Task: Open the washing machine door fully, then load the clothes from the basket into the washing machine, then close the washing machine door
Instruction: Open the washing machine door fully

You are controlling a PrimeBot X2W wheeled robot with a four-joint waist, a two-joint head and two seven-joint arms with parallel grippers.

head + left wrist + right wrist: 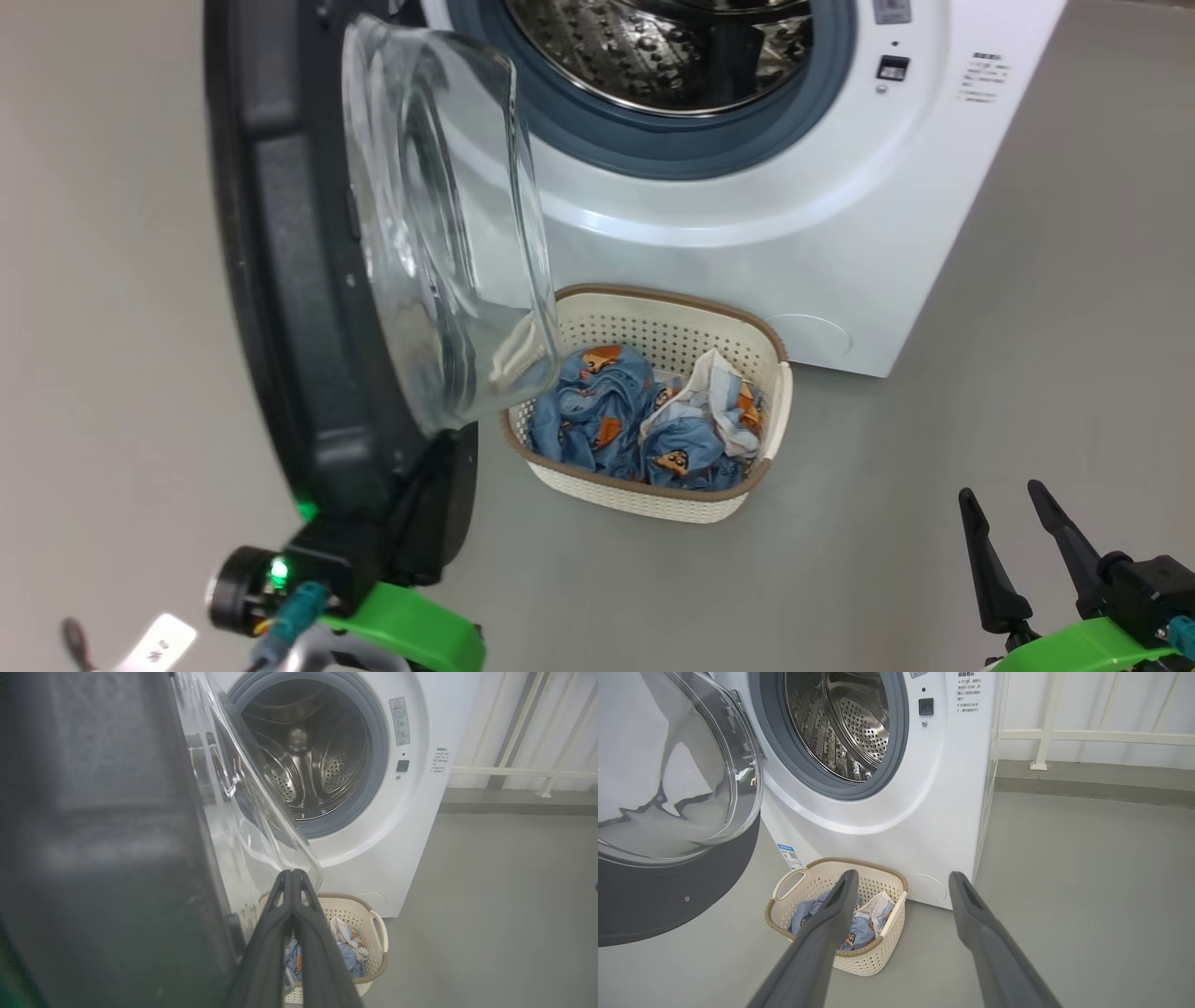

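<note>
The washing machine (747,233) stands with its steel drum (308,751) exposed. The washing machine door (289,280) hangs open at the left, its glass bowl (448,233) bulging over the basket (653,499). On the floor in front of the machine, the basket holds the clothes (635,415), a light blue bundle. My left gripper (292,877) is shut on nothing, its tips at the lower rim of the glass on the door's inner side. My right gripper (1013,523) is open and holds nothing, low at the right, apart from the basket (771,910) and clothes (850,933).
Grey floor (980,420) spreads to the right of the machine and basket. A white railing (1087,737) runs along the wall behind. A small blue sticker (789,856) marks the machine's lower front. The door (668,896) juts out over the floor on the left.
</note>
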